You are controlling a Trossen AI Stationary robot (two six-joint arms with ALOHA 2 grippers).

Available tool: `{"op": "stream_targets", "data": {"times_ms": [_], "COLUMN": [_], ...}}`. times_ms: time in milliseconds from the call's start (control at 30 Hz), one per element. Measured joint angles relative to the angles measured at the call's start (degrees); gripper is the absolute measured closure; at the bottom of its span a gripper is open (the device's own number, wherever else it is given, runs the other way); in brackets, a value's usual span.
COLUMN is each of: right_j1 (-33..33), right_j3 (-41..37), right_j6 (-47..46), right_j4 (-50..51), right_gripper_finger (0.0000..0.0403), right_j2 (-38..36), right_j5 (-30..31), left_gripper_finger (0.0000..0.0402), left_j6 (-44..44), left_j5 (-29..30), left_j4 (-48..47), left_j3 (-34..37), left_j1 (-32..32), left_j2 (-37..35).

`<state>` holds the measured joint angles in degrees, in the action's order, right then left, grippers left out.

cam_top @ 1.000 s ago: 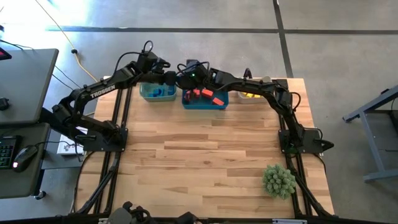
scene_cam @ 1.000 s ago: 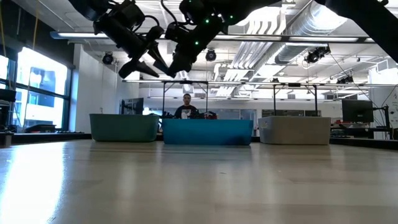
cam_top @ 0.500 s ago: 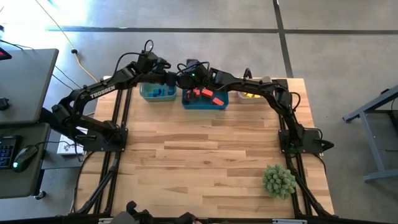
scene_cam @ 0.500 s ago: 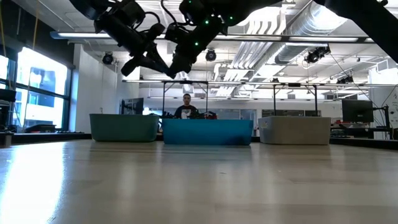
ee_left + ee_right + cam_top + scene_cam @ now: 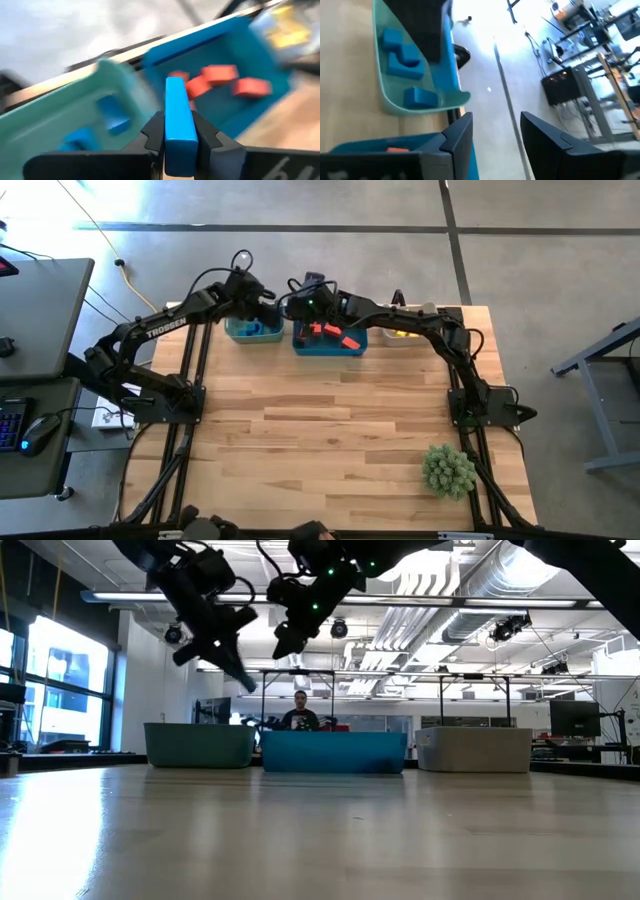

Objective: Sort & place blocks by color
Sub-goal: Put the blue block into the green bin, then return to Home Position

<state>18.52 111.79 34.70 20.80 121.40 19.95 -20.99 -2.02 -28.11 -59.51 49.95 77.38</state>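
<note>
My left gripper (image 5: 179, 142) is shut on a blue bar block (image 5: 179, 107), high over the seam between the teal bin (image 5: 240, 332) and the blue bin (image 5: 328, 348) at the table's far edge. In the low view it (image 5: 238, 672) slants downward. Just to its right, my right gripper (image 5: 495, 135) stands open with nothing between its fingers, above the blue bin's left end (image 5: 298, 305). Blue blocks (image 5: 400, 55) lie in the teal bin, red blocks (image 5: 220, 80) in the blue bin, and yellow ones (image 5: 403, 333) in the grey-white bin (image 5: 385, 338). My left gripper pinches the blue bar by its two long sides (image 5: 179, 137) between its two fingers (image 5: 152, 135). The bar lies along the fingers and sticks out past their ends. The fingers slant down from above. The bar is lifted clear, over the bins.
The three bins stand in a row along the far edge. A spiky green plant (image 5: 447, 470) sits at the near right. Bare wooden table (image 5: 320, 420) stretches between the two arm bases. A person (image 5: 301, 712) shows in the room behind the bins.
My left gripper has shut its fingers close beside my right gripper. It has then drawn away toward the table's left and down, tipping more steeply downward over the teal bin. My right gripper has stayed roughly where it was.
</note>
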Motion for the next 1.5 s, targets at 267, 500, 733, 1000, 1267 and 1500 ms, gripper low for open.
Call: {"op": "stream_targets", "data": {"times_ms": [267,500,733,1000,1267,1500], "right_j1": [-2.0,-4.6,-8.1,-12.8,-18.2,-17.5], "right_j3": [0.0,0.0,0.0,0.0,0.0,0.0], "right_j6": [0.1,-3.6,-4.3,-10.5,-14.7,-34.3], "right_j4": [0.4,0.4,0.6,2.2,6.0,14.7], "right_gripper_finger": [0.0248,0.0247,0.0247,0.0247,0.0247,0.0247], "right_j2": [0.0,0.0,0.0,0.1,-2.5,-7.9], "right_j5": [4.1,6.1,13.1,20.9,22.9,4.2], "left_gripper_finger": [0.0367,0.0344,0.0301,0.0237,0.0235,0.0236], "left_j6": [2.8,4.2,6.7,6.7,6.2,6.1], "left_j5": [9.1,9.2,5.6,2.0,-10.2,-9.3], "left_j4": [-10.0,-11.3,-11.5,-11.6,-11.2,-6.9], "left_j3": [0.0,0.0,0.0,0.0,0.0,2.7], "left_j1": [1.4,2.0,2.0,2.0,-2.0,-12.4], "left_j2": [0.0,0.0,-0.1,-0.1,-5.7,-17.4]}}
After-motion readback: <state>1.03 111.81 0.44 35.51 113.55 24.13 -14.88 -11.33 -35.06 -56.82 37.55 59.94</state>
